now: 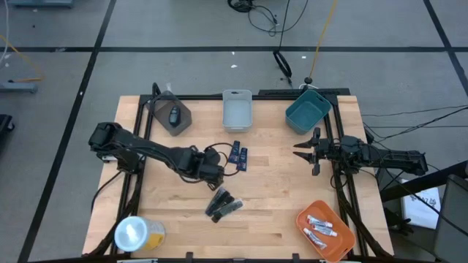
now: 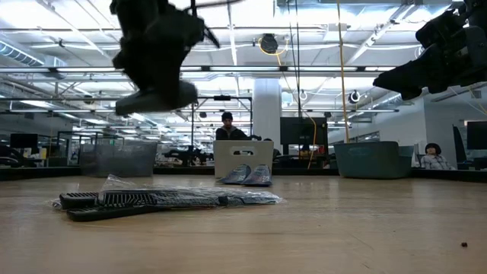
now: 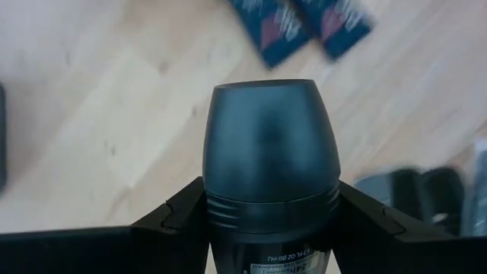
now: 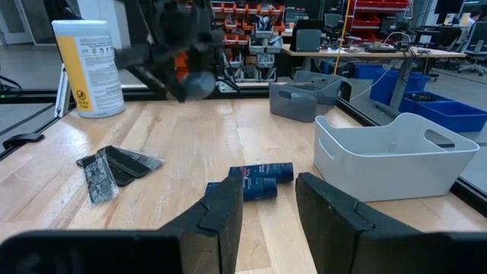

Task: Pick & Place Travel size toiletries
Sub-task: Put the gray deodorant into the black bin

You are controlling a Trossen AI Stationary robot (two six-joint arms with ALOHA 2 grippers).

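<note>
Tubes (image 1: 319, 228) in tray (image 1: 344, 248)

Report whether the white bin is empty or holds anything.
Empty: the white bin shows only its bare floor from above.

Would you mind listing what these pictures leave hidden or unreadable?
- The dark grey piece in the left gripper: its lower body and label are cut off by the left wrist picture's edge and the fingers.
- Grey bin: the dark item inside is too small in the high view to identify.
- Black sticks: the count is unclear in the low view because they overlap.
</note>
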